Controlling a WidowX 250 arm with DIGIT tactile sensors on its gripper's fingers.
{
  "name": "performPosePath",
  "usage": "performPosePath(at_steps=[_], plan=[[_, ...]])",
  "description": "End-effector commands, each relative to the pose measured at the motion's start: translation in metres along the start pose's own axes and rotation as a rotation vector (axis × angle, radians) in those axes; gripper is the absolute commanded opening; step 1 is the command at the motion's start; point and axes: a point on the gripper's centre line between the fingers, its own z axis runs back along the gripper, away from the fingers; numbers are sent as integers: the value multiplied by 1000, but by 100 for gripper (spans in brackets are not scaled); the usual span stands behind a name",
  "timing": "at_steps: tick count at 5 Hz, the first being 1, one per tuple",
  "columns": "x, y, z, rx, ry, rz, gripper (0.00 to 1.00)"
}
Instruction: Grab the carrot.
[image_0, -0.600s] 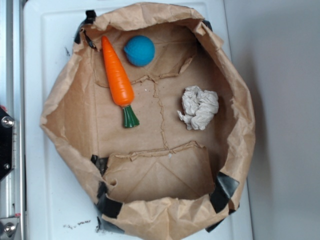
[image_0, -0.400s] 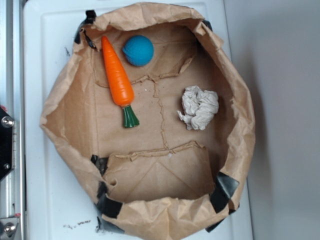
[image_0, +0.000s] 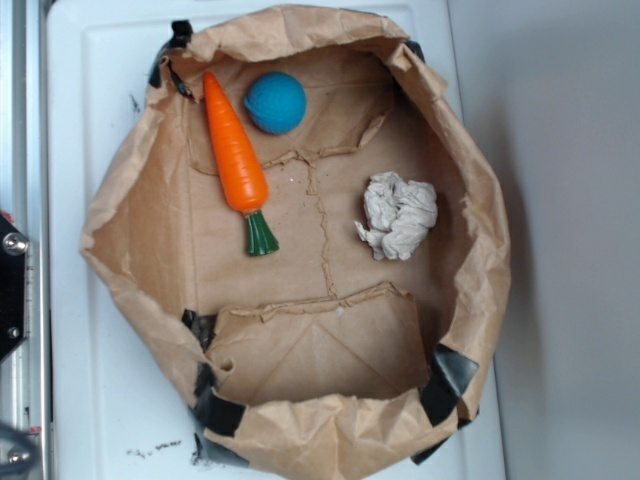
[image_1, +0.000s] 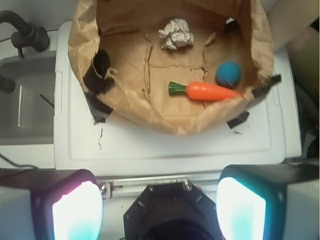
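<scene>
Well ahead of the gripper (image_1: 159, 210), whose jaws stand wide apart and empty, a brown paper bag (image_0: 130, 200) lies open on the white table (image_0: 90, 380). Inside rest the carrot (image_0: 236, 157), a crumpled paper wad (image_0: 400, 213) and a blue ball (image_0: 276, 101) just beside the carrot.

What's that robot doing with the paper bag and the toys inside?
It is meant to grab the carrot, but it has not reached it yet. The pincer is open and empty, hanging above the white table's edge, outside the brown paper bag. The carrot lies on the bag's floor next to a blue ball, with a crumpled paper wad farther off. Nothing is being held.
</scene>
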Motion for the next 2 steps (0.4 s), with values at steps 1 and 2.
performPosePath(at_steps=[1,2], plan=[[36,-3,-8,-32,-55,-176,100],[58,4,-24,-108,15,-414,100]])
